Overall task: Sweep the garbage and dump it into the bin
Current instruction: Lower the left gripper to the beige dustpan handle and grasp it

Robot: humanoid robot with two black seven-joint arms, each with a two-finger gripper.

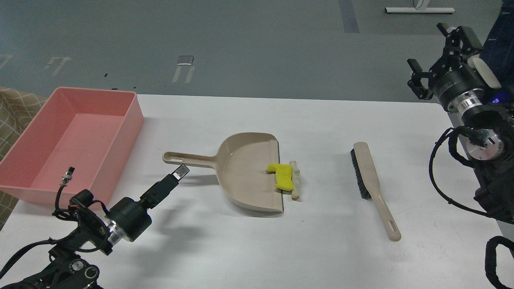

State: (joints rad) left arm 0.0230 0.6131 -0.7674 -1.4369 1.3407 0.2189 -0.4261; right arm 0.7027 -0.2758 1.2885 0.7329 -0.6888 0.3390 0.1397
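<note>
Left gripper (181,170) near dustpan (249,170) handle, jaws' gap indiscernible; right gripper (431,60) jaws open, empty. I judge: grip handle level so garbage (284,176) at the lip stays until bin (132,116).

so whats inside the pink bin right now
Nothing shows in the pink bin; its bare floor is visible. The yellow chunk and off-white stick lie at the dustpan lip.

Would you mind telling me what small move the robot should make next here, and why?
Probably ease the left claw forward onto the dustpan handle and close on it. The yellow scrap already lies on the pan's lip, with the off-white stick at its edge, the brush lies unheld on the table, and the pink bin waits to the left. The claw sits just short of the handle.
</note>
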